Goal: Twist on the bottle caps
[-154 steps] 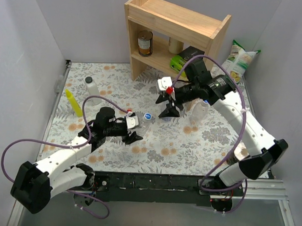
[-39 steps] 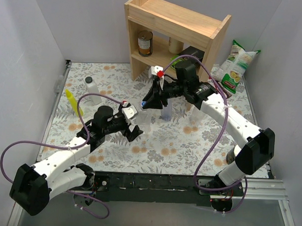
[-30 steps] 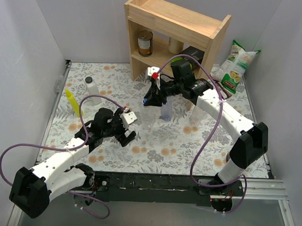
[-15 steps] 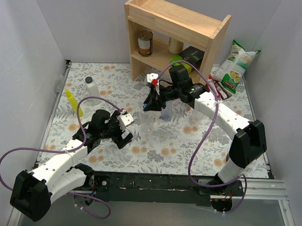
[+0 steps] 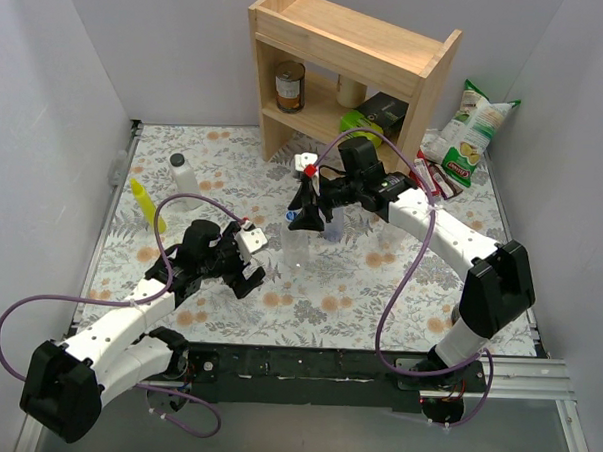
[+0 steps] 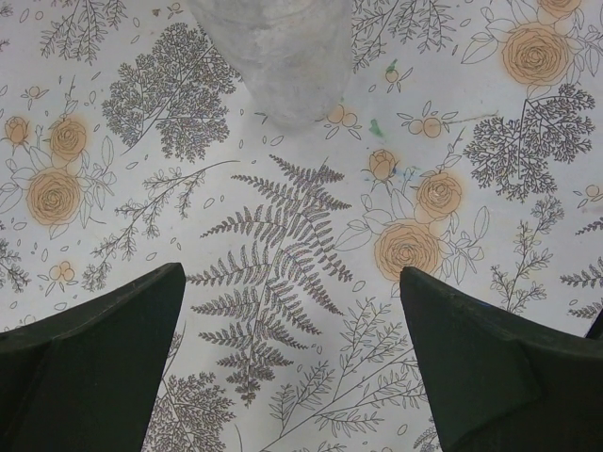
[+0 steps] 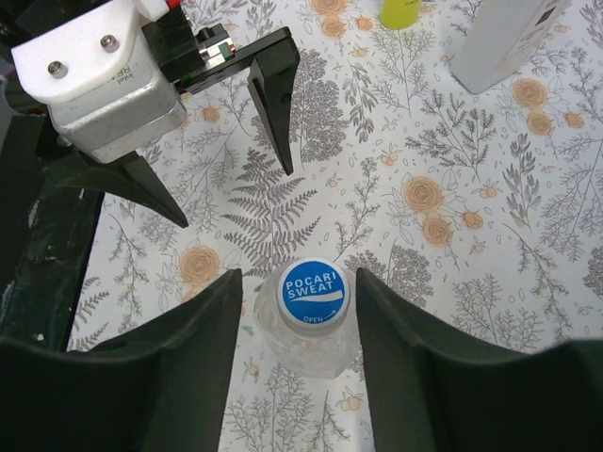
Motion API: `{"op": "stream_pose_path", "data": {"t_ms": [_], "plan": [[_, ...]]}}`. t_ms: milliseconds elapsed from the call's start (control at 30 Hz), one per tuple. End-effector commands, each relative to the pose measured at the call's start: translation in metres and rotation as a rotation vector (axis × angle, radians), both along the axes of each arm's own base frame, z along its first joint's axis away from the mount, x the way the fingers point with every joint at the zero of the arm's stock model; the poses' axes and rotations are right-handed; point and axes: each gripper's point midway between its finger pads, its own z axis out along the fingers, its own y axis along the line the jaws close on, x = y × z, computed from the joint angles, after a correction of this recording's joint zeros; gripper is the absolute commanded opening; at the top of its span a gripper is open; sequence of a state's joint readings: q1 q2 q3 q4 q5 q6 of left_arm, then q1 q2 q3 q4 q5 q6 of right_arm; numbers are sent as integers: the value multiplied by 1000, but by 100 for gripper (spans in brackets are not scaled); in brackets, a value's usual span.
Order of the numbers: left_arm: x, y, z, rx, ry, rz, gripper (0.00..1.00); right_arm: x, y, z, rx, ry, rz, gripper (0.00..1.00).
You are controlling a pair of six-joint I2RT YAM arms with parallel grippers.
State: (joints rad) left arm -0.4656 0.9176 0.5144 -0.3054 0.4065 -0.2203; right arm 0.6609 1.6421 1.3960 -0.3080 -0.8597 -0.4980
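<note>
A clear bottle (image 7: 308, 350) stands upright on the flowered table with a blue cap (image 7: 312, 291) reading "POCARI SWEAT" on its neck. My right gripper (image 7: 298, 282) hangs over it, open, one finger on each side of the cap with a gap on both sides. From above, this bottle (image 5: 298, 252) is partly hidden under the right gripper (image 5: 303, 222). My left gripper (image 5: 247, 272) is wide open and empty, a short way to the bottle's near left. The left wrist view shows only the bottle's base (image 6: 283, 56) beyond the fingers. A second clear bottle (image 5: 331, 227) stands just right of the first.
A white bottle with a dark cap (image 5: 184, 173) and a yellow squeeze bottle (image 5: 145, 204) stand at the left. A wooden shelf (image 5: 349, 58) holding a can (image 5: 290, 85) is at the back, with snack bags (image 5: 476, 124) to its right.
My right gripper's jaws have opened off the blue cap, which stays on the bottle. The left gripper has drawn back a little towards the near left, still open.
</note>
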Motion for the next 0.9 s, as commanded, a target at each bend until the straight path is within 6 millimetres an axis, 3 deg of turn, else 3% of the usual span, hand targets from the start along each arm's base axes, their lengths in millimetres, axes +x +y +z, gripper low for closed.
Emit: {"op": "stream_pose_path", "data": {"t_ms": [0,233,300,467,500,600,700,767,867], "plan": [[1,-1,0,-12,-14,-15,98,-2,-2,24,54,-65,11,60],[2,-2,-1,-13,-15,-17,98,-1,-2,27,58,-70,8,68],[4,-2,0,-19,-14,-2,98,-2,-3,34,61,-76,5,77],[30,0,30,-106,-54,138,98,14,-15,60,19,-134,-140,85],[39,3,42,-155,-46,200,98,31,-26,63,-19,-155,-268,85],[59,15,58,-232,-35,319,98,53,-48,68,-73,-100,-525,91],[75,29,68,-300,-18,435,98,79,-87,60,-184,-112,-802,96],[81,36,66,-308,-3,471,98,78,-99,51,-225,-102,-855,97],[90,45,64,-310,-9,523,98,74,-112,57,-213,-134,-892,96]]}}
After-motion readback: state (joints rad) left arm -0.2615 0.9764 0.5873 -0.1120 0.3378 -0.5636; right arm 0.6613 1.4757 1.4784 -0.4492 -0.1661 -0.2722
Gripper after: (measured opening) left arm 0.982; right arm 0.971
